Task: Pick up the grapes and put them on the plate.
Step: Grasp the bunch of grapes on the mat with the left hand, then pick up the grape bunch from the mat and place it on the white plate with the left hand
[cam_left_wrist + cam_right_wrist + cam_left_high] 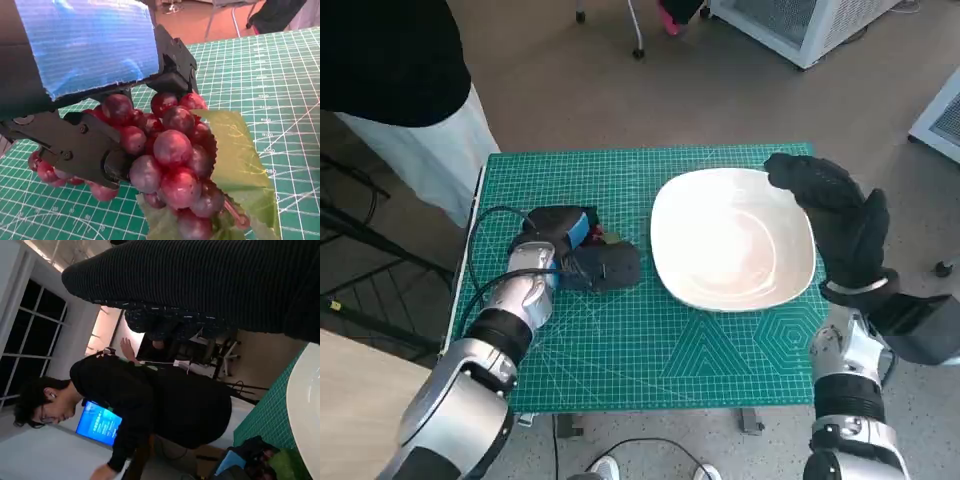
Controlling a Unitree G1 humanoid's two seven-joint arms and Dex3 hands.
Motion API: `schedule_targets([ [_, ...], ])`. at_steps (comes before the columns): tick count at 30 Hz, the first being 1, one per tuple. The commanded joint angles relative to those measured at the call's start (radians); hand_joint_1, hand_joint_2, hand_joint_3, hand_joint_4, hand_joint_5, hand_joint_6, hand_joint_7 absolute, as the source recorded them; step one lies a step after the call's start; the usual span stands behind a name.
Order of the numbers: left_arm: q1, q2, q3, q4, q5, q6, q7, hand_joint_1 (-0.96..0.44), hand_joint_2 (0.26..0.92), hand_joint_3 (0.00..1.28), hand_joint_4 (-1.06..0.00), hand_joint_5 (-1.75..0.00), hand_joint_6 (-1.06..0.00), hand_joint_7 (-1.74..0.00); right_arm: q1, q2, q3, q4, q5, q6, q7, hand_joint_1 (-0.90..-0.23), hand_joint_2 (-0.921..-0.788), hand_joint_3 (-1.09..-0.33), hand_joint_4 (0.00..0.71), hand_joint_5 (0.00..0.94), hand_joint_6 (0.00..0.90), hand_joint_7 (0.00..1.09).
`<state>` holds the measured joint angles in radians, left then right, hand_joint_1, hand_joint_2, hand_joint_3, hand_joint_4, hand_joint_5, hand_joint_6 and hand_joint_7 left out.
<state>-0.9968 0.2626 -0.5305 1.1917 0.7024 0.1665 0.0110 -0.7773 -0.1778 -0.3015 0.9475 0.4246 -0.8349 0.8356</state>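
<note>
Bunch of dark red plastic grapes with a green cloth leaf, lying on the green gridded cutting mat left of the white rounded-square plate. Clamped by the fingers of the blue-taped left hand. Bare mat between bunch and plate. Gloved right hand raised over the plate's right rim, fingers apart, holding nothing. Person in black beyond the bench's far left corner.

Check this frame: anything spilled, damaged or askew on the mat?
Nothing stands out. The grapes look intact, with the left robot hand closed around them on the green mat. The white plate sits empty and level.
</note>
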Motion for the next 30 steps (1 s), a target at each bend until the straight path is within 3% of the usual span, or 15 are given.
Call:
schedule_targets([
  [1,0.037,0.016,-0.002,-0.039,-0.002,0.03,-0.027,0.0,0.92,0.11,-0.65,-1.26,-0.56,-1.18,0.006,0.002,-0.004,0.011,0.001,0.012,-0.001,-0.61,-0.921,-0.574,0.315,0.001,0.418,0.01],
  [12,0.075,0.086,0.017,-0.325,0.01,0.149,-0.132,0.0,0.92,0.11,-0.62,-1.37,-0.62,-1.03,-0.006,0.007,-0.011,0.023,0.004,0.007,-0.002,-0.617,-0.921,-0.573,0.315,0.001,0.42,0.01],
  [25,0.184,0.171,0.088,-0.767,0.03,0.3,-0.227,0.0,0.919,0.03,-0.78,-1.2,-0.65,-1.01,-0.018,0.017,-0.01,0.035,-0.003,-0.005,-0.01,-0.616,-0.921,-0.573,0.317,0.001,0.421,0.01],
  [30,0.214,0.184,0.105,-0.859,0.04,0.32,-0.236,0.0,0.92,0.05,-0.74,-1.21,-0.64,-1.05,-0.022,0.018,-0.011,0.035,0.0,-0.003,-0.01,-0.616,-0.921,-0.572,0.317,0.001,0.422,0.01],
])
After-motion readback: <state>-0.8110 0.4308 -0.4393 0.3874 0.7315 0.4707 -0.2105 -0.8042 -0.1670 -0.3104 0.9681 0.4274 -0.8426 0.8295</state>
